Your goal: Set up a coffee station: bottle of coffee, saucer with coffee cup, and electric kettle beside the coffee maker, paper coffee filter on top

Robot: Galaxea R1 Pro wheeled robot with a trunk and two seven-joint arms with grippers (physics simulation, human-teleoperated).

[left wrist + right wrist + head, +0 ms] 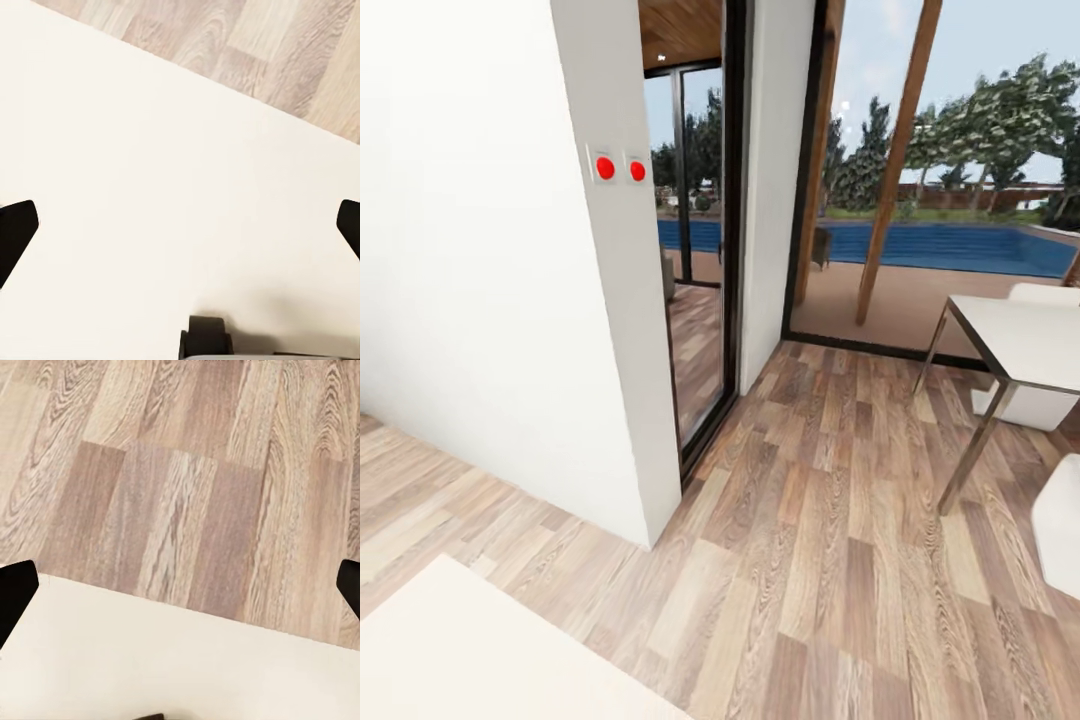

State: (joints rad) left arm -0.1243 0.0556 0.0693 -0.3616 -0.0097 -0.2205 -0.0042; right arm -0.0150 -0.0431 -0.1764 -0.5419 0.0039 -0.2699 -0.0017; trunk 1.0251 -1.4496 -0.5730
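Observation:
I am on my way and no coffee item is in view. In the left wrist view my left gripper (180, 225) hangs open over a cream-white surface (150, 187), its two dark fingertips (16, 225) spread wide with nothing between them. In the right wrist view my right gripper (180, 589) is open too, its dark fingertips (15, 589) far apart above the edge of the same white surface (150, 660) and the wooden floor (180, 472).
A white wall corner (630, 380) with two red switches (620, 168) stands ahead on the left. Beside it are glass doors (700, 250) facing a pool. A white table (1025, 345) with metal legs and white seats (1060, 520) stands at the right. A white surface (470, 660) lies at the lower left.

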